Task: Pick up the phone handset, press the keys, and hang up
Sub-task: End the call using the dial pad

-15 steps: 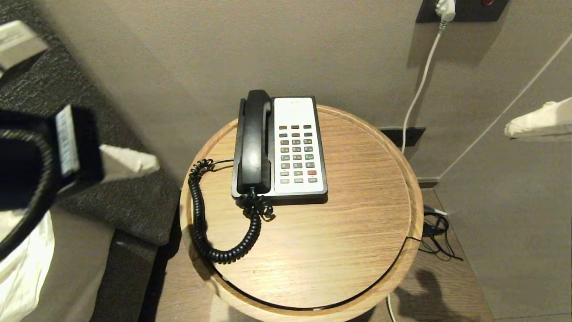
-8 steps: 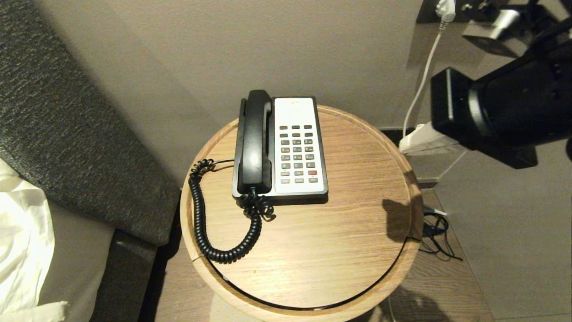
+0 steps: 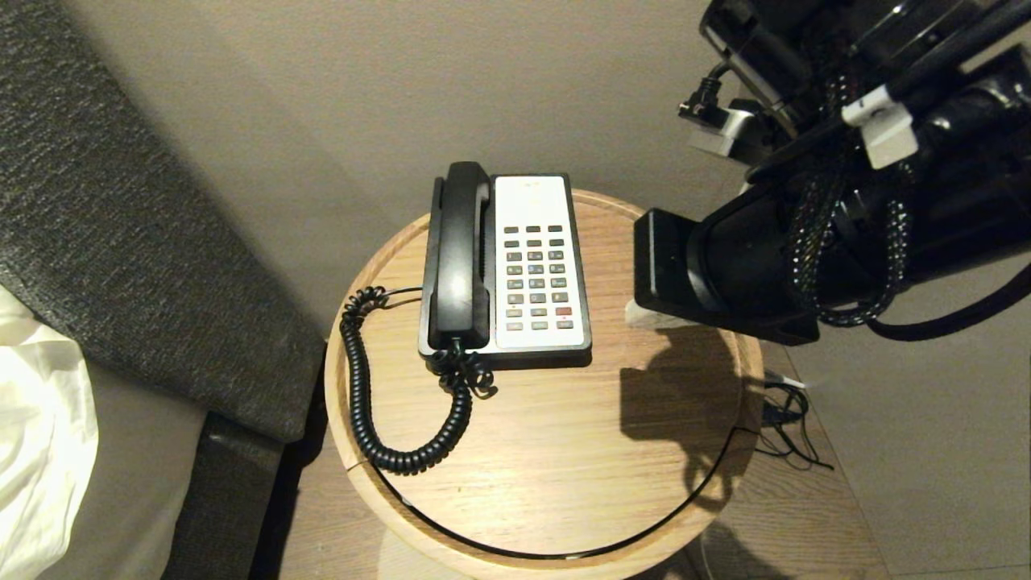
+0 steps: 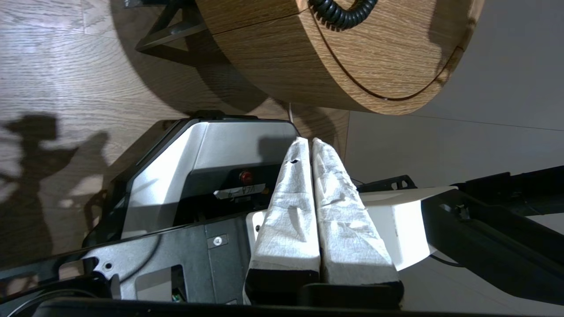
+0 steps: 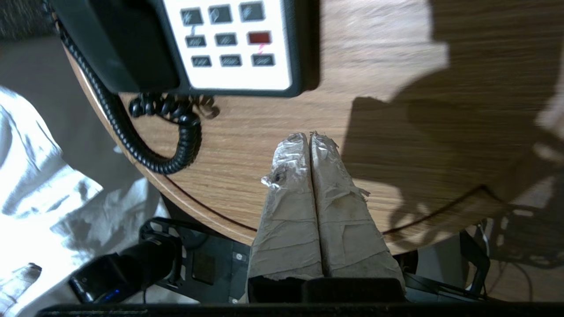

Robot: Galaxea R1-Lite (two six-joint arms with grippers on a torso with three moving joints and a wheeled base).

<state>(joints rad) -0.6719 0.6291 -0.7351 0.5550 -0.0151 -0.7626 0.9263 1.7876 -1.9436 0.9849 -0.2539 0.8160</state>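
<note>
Right now my right gripper (image 5: 310,137) hangs over the table (image 3: 564,451) just beside the keys (image 3: 536,278), fingers pressed together (likely to poke), while the handset (image 3: 457,254) lies cradled and my left gripper (image 4: 312,141), also closed, sits low, clear.

Little can be read. In the left wrist view a small white label (image 4: 240,192) on the robot's base (image 4: 198,145), just below a red button (image 4: 245,177), carries handwritten marks that seem to begin with a 6 and a dash; the rest cannot be made out. The keys (image 3: 536,279) on the phone's white faceplate (image 3: 530,193) bear faint characters, too small to read in the head view and blurred in the right wrist view
</note>
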